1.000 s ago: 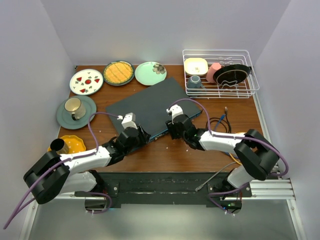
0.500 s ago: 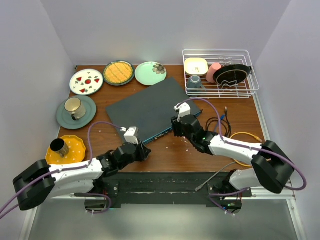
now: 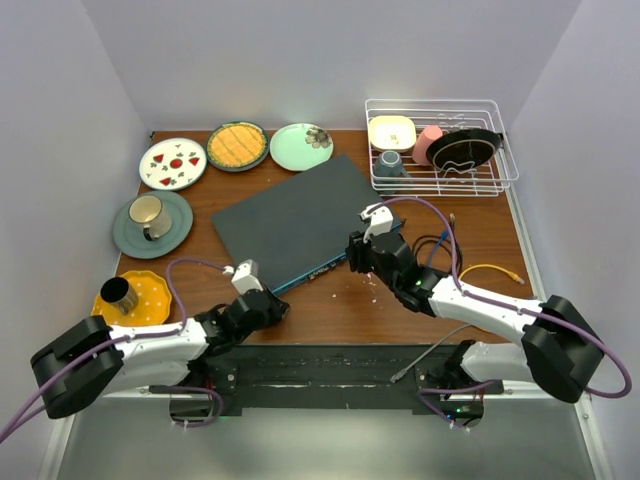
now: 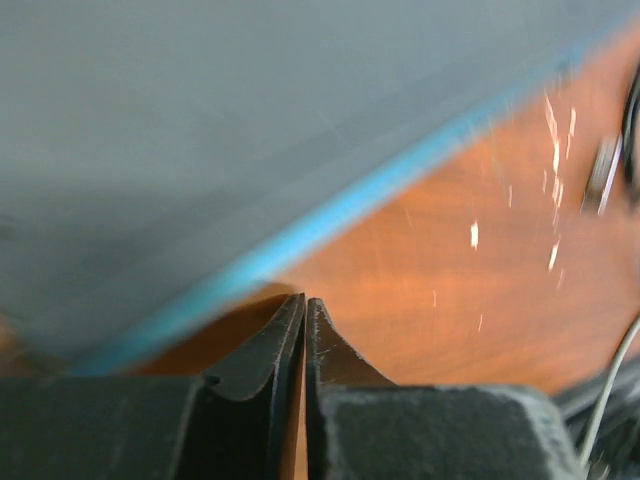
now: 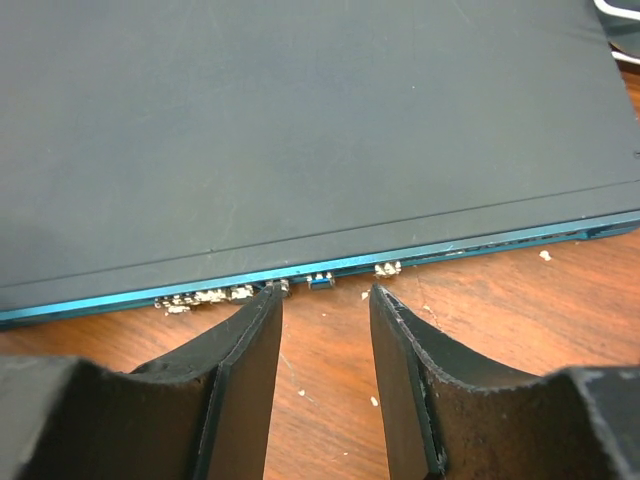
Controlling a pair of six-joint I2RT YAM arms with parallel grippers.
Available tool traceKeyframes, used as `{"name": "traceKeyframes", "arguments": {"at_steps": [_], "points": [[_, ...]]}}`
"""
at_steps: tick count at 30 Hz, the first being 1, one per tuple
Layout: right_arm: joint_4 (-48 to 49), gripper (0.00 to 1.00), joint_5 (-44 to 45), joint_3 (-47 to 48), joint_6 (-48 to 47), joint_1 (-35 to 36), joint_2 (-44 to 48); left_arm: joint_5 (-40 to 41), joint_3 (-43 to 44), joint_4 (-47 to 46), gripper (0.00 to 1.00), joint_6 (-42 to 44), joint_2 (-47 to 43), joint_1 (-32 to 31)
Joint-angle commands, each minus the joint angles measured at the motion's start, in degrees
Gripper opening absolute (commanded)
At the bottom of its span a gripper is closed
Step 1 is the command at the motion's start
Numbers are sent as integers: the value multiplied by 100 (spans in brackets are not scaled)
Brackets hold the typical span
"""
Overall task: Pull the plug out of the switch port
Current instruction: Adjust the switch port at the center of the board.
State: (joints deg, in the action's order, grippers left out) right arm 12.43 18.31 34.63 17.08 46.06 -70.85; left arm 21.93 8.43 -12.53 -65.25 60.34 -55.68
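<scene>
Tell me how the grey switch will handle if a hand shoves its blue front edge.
The switch looks stiff: its blue front edge runs dead straight. Lying broad and flat on the table, it should slide or swivel rather than tip. Its size hints at some weight, though that is only a guess.

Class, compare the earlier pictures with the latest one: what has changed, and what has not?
The left gripper drew back from the switch toward its base and shut on nothing. The right gripper rose near its front edge, jaws open. The switch stayed put.
</scene>
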Motion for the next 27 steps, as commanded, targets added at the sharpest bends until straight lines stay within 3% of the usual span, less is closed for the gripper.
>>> {"name": "traceKeyframes", "arguments": {"at_steps": [1, 4, 21, 27], "points": [[251, 46, -230, -53, 243, -10, -7, 147, -385, 481, 13, -769, 224, 836], [260, 48, -319, -79, 331, -1, -43, -5, -438, 252, 16, -927, 373, 1190], [524, 51, -697, -361, 454, 104, 115, 118, 634, 1139, 21, -445, 356, 2685], [577, 57, -785, -317, 454, 192, 63, -14, 906, 1209, 22, -278, 558, 3273]]}}
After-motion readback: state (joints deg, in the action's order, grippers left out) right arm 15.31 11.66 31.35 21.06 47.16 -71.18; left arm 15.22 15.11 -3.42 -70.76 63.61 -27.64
